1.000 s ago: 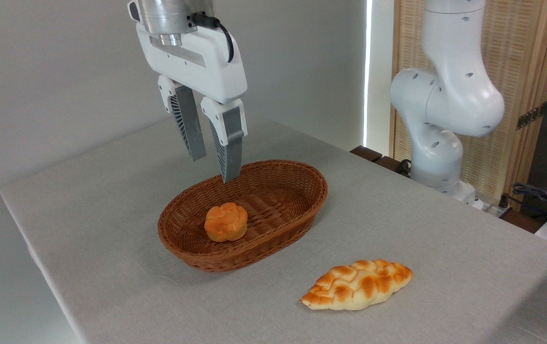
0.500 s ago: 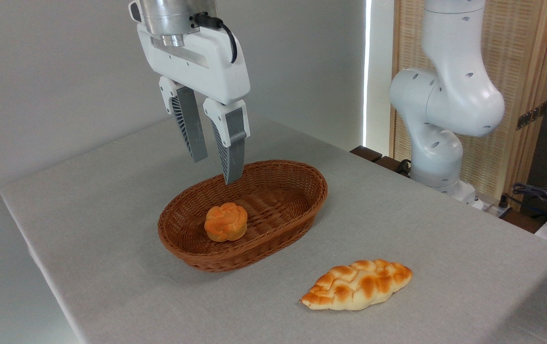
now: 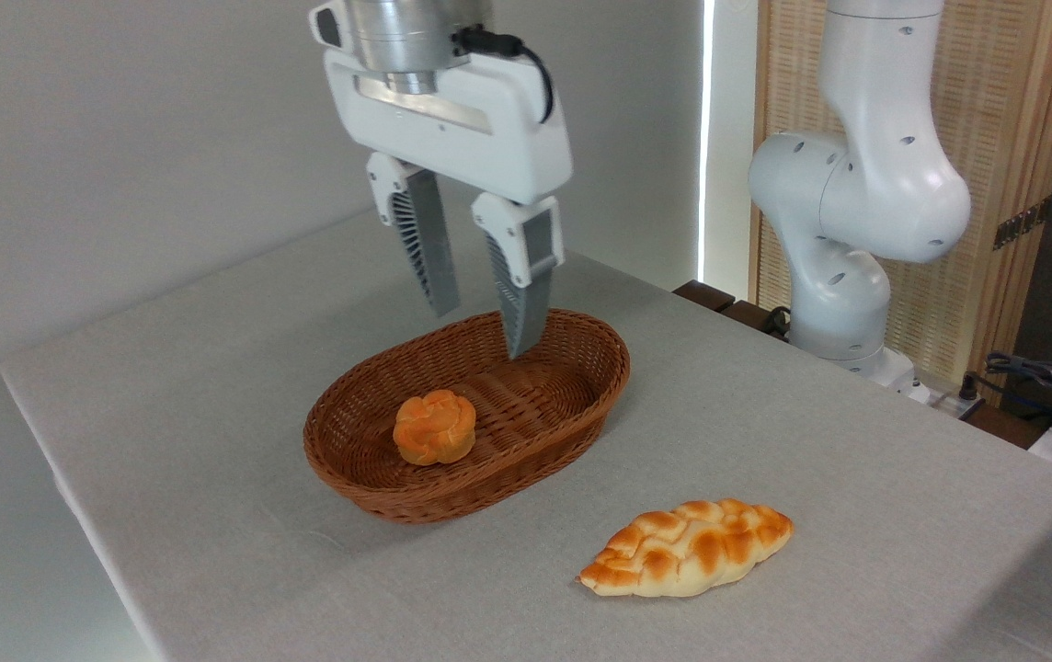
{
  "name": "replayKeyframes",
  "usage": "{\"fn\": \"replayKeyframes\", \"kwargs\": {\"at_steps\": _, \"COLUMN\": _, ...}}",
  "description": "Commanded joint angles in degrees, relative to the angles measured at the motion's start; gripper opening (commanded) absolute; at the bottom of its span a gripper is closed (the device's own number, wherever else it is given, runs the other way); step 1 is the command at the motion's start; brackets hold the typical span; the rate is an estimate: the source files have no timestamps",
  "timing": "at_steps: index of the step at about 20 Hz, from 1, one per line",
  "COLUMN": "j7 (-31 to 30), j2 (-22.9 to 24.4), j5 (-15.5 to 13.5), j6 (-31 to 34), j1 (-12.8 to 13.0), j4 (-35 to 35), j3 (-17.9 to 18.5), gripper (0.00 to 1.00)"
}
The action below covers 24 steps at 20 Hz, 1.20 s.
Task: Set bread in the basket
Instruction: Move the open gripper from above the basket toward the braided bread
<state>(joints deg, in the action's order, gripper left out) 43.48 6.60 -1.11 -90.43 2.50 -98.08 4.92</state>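
The gripper hangs over the back of the basket, jaws apart with nothing in them, while the bread lies on the worktop in front of the basket, well clear of it. Honestly the risk is a bad pinch: the loaf is long with tapered ends, so grabbing near a tip could let it swing or slip out. It could also land on the bun or catch the rim.

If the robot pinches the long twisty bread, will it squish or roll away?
The bread lies flat on the table and is long with pointed ends, so it probably won't roll. Its puffy braided surface suggests it is light and may give a little. The bumps should help the open hand grip it.
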Motion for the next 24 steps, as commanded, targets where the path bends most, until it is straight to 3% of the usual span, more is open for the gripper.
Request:
{"fn": "replayKeyframes", "kwargs": {"at_steps": 1, "j7": 0.47, "j2": 5.51, "j5": 0.76, "j6": -2.20, "j1": 0.40, "j4": -7.19, "j3": 0.35, "gripper": 1.00}}
{"fn": "replayKeyframes", "kwargs": {"at_steps": 6, "j7": 1.08, "j2": 9.65, "j5": 1.20, "j6": -4.94, "j1": 0.40, "j4": -13.71, "j3": 3.24, "gripper": 1.00}}
{"fn": "replayKeyframes", "kwargs": {"at_steps": 9, "j7": 4.94, "j2": 10.27, "j5": 6.37, "j6": -5.29, "j1": 0.49, "j4": -15.12, "j3": 3.60, "gripper": 1.00}}
{"fn": "replayKeyframes", "kwargs": {"at_steps": 13, "j7": 5.91, "j2": 13.16, "j5": 7.00, "j6": -11.59, "j1": 0.49, "j4": -22.73, "j3": 5.79, "gripper": 1.00}}
{"fn": "replayKeyframes", "kwargs": {"at_steps": 15, "j7": 11.94, "j2": 15.54, "j5": 7.09, "j6": -13.81, "j1": 0.40, "j4": -26.27, "j3": 7.46, "gripper": 1.00}}
{"fn": "replayKeyframes", "kwargs": {"at_steps": 20, "j7": 27.42, "j2": 14.76, "j5": 7.26, "j6": -15.21, "j1": 0.40, "j4": -28.39, "j3": 10.63, "gripper": 1.00}}
{"fn": "replayKeyframes", "kwargs": {"at_steps": 24, "j7": 34.65, "j2": 12.65, "j5": 13.05, "j6": -19.78, "j1": 0.48, "j4": -32.16, "j3": 10.63, "gripper": 1.00}}
